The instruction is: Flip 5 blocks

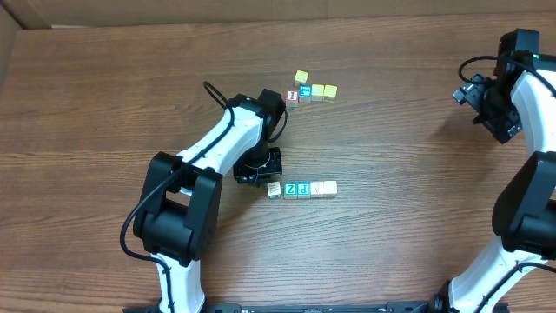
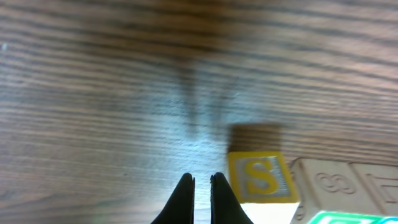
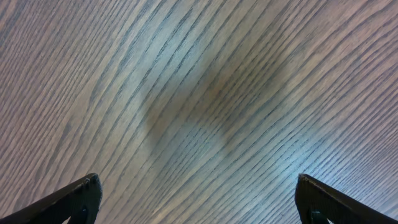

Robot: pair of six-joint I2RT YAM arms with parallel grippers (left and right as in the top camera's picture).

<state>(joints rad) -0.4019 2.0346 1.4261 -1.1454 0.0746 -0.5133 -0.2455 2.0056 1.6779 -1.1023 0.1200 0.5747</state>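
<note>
Your left gripper [image 2: 202, 182], pinched shut, sat just beside one end of the row of blocks [image 1: 301, 189], while your right gripper [image 3: 198, 183], spread wide, hung well apart over bare table [image 1: 400, 217].

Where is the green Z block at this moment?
In the overhead view the green Z block sits second from the left in the lower row, between a whitish block and the blue-letter block.

Blocks [image 1: 302, 189] — green, blue, cream — on brown wood-grain table [image 1: 391, 243].
</note>
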